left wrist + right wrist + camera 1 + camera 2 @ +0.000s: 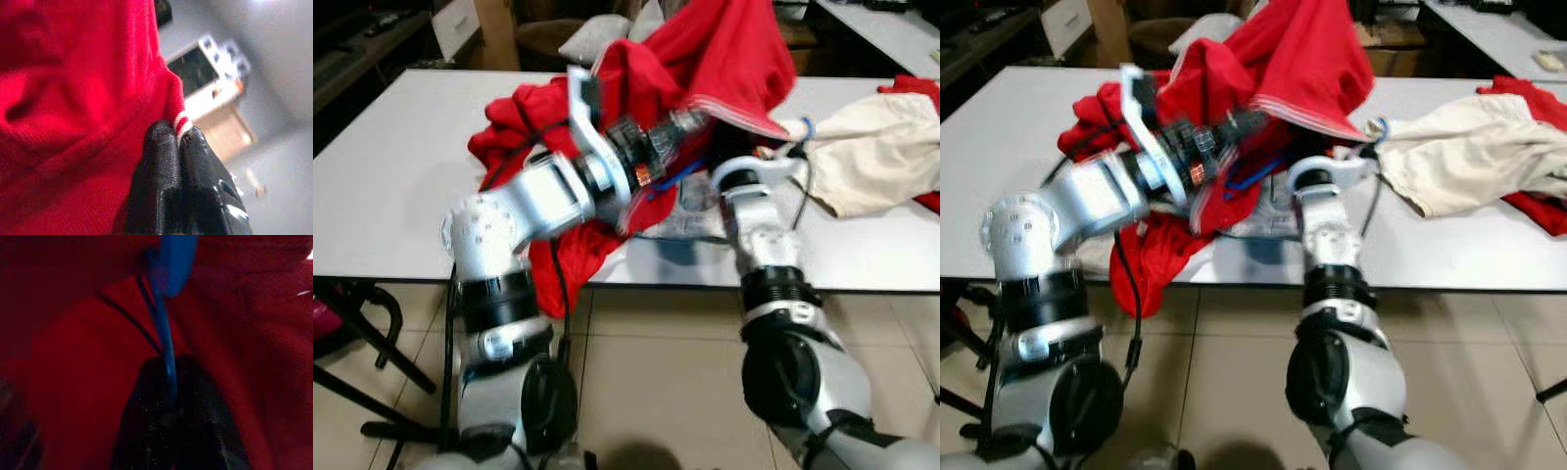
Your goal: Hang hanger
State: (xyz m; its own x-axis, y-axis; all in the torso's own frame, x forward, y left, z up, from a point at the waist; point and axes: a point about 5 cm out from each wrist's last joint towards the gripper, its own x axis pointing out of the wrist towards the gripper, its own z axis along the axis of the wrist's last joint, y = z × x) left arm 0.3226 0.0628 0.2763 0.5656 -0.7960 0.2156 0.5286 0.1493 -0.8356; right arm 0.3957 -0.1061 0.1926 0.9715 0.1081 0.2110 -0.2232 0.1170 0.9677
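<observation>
A red garment [724, 49] is lifted above the white table [391, 176], with more of it heaped on the tabletop and drooping over the front edge. My left gripper [178, 134] is shut on its red-and-white striped hem. Under the cloth, my right gripper [168, 367] is shut on a thin bar of the blue hanger [168, 264]. A short blue piece of the hanger [671, 179] peeks out below the red fabric between my two arms. My right gripper's fingertips are hidden by cloth in the eye views.
A cream garment [881, 147] lies on the table to the right, with another red cloth [911, 86] behind it. A black metal stand [362, 333] sits on the tiled floor at the left. A second table [891, 29] stands at the back right.
</observation>
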